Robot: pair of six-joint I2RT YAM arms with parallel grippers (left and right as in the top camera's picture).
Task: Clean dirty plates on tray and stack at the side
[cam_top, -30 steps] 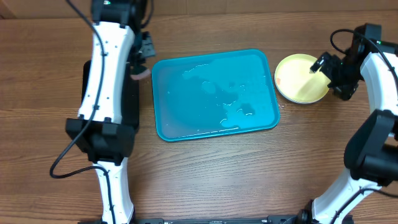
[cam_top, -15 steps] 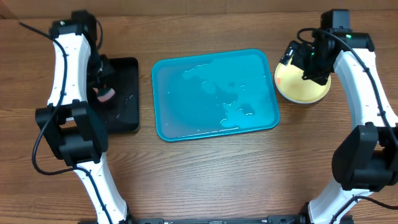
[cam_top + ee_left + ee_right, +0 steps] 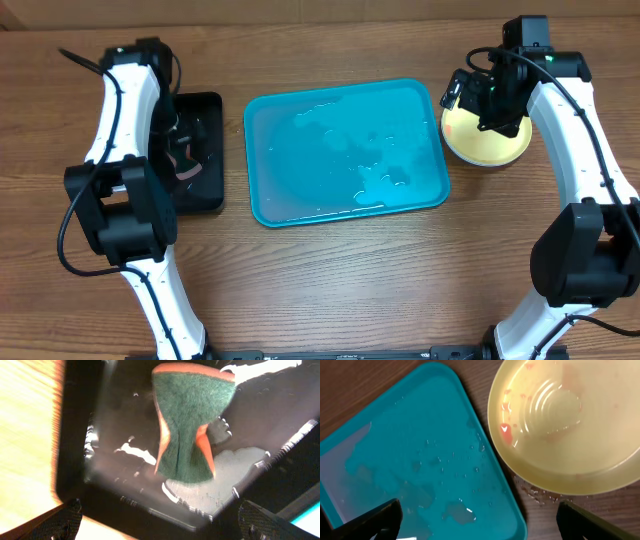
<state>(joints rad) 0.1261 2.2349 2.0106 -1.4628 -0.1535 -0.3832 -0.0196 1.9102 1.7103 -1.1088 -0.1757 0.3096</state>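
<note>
On the wooden table (image 3: 350, 290), just beside the right rim of the large turquoise plastic tray (image 3: 300, 200): yellow-green round plastic plate (image 3: 560, 435). Above it the right gripper (image 3: 482, 522), jaws wide, empty. Risk: red smears inside, so it'd stack dirty; it looks wet and could slip in a grip. Over the small black tray (image 3: 205, 190) the left gripper (image 3: 160, 527), also wide; green-orange sponge (image 3: 187, 425) lies there, unheld. Nothing in the way.

left jaws: sprung apart | sponge (image 3: 187, 425): released onto black tray (image 3: 80, 435)
</note>
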